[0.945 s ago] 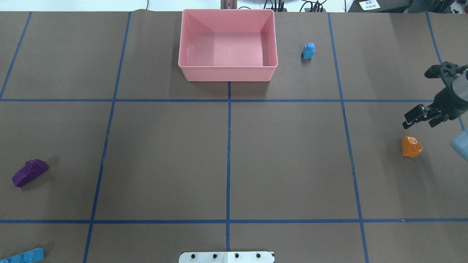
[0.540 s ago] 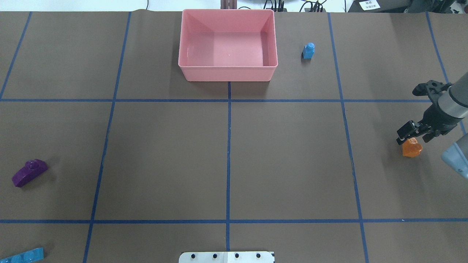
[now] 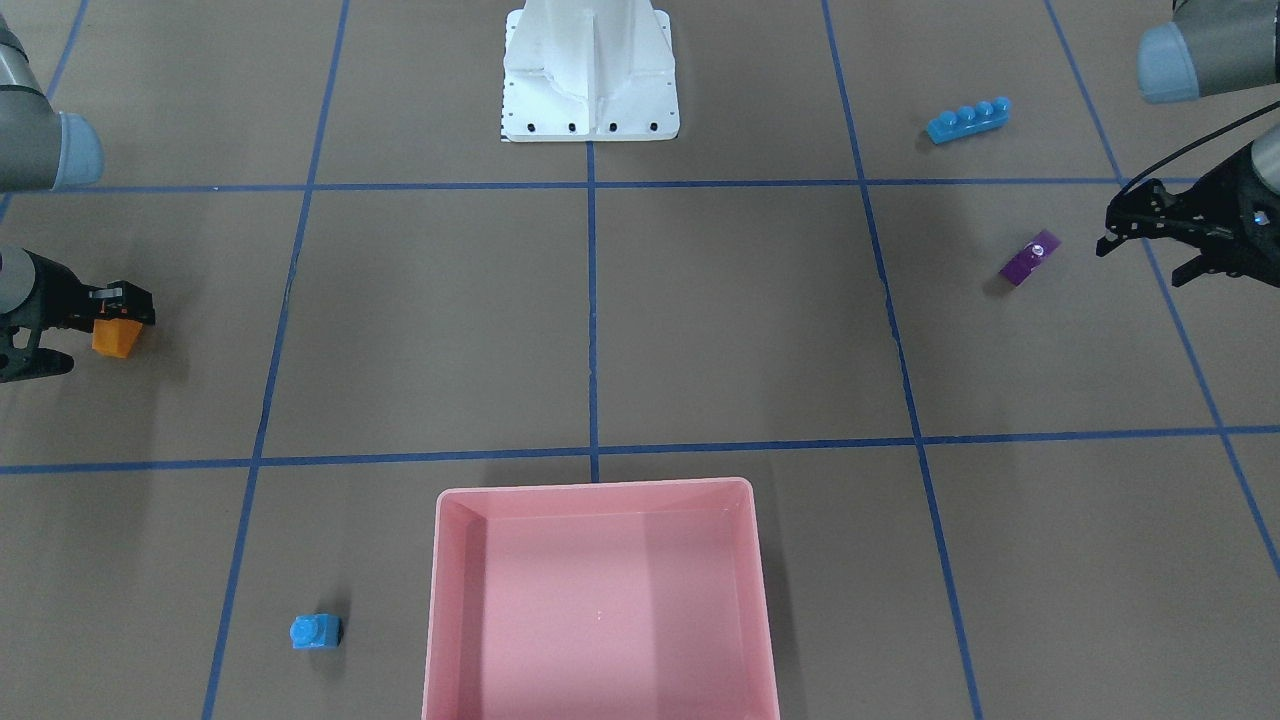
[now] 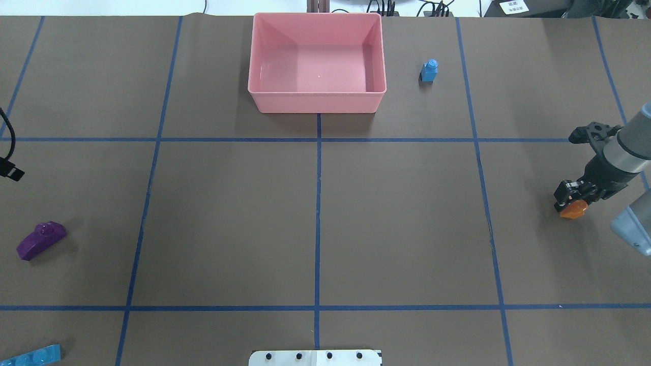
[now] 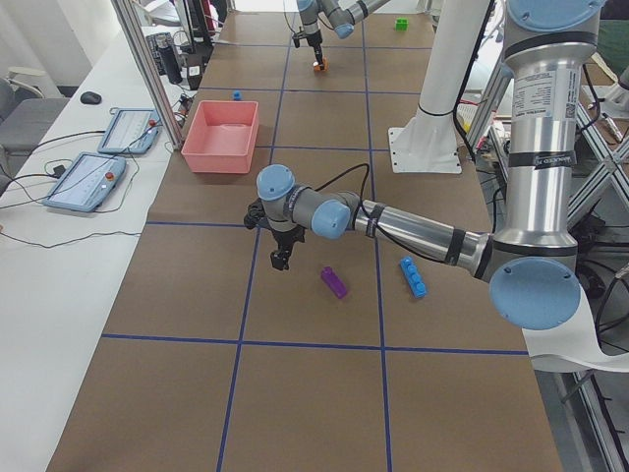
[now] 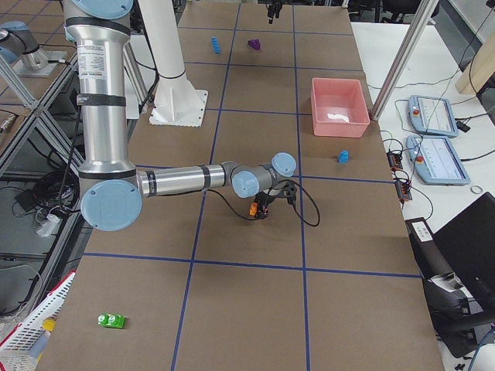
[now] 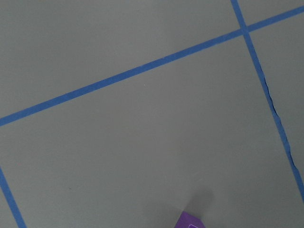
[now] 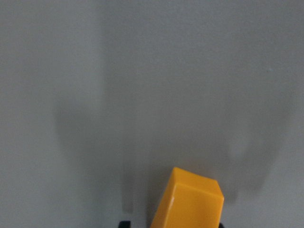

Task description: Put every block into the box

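Observation:
The pink box [image 4: 317, 104] stands at the far middle of the table. My right gripper [image 4: 567, 168] is open and low over the orange sloped brick [image 4: 574, 210], with one fingertip [image 4: 563, 195] right at the brick. The brick shows at the bottom of the right wrist view [image 8: 190, 199]. My left gripper [image 3: 1145, 255] is open and empty, a short way from the purple wedge [image 3: 1028, 258]. The long blue brick [image 3: 968, 120] lies near the robot's side on its left. The small blue brick [image 4: 430, 70] stands right of the box. The green brick [image 6: 112, 320] lies far out past the right arm.
The white robot base [image 3: 590, 75] stands at the robot's edge of the table. Blue tape lines [image 4: 318, 213] divide the brown table into squares. The box is empty inside.
My right gripper has moved toward the robot and down, from beyond the orange brick to right over it. A bit of the left gripper has come in at the overhead view's left edge.

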You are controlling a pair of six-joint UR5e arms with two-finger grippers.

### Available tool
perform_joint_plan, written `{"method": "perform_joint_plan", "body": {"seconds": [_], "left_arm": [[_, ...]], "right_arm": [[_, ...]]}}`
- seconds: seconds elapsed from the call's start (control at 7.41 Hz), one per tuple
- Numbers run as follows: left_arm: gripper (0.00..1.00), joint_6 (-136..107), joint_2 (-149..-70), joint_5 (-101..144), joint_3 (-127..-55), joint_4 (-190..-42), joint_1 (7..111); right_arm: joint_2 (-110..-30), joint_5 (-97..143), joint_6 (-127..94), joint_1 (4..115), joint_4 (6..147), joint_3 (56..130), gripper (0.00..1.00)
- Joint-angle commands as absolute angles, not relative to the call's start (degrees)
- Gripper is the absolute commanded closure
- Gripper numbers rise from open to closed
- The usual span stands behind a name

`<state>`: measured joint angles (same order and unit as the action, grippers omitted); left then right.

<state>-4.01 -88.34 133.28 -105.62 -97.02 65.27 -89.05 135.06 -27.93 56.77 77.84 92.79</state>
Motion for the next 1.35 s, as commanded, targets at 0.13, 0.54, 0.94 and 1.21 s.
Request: {"method": "perform_joint_plan", "body": {"seconds": [0.13,0.54,0.94,1.21], "left_arm": [[0.01,7.09,-85.35,128.50,-105.03,-97.91,56.79],[0.01,6.94,-84.46,128.58,-104.77,-97.91,49.41],[0.05,7.03,-84.72,125.95,-103.54,-97.91,48.43],[0.18,7.12,-84.99,125.95,-102.66,-97.91,48.17]], "right_arm": [[-76.03,135.53,-40.70,62.31,85.80,97.91,1.00],[-50.79,134.91,-50.21,59.61,97.04,85.23,1.00],[-36.66,131.68,-63.22,55.73,86.99,69.73,1.00],[-33.16,125.11,-72.04,51.70,77.47,63.06,1.00]]}}
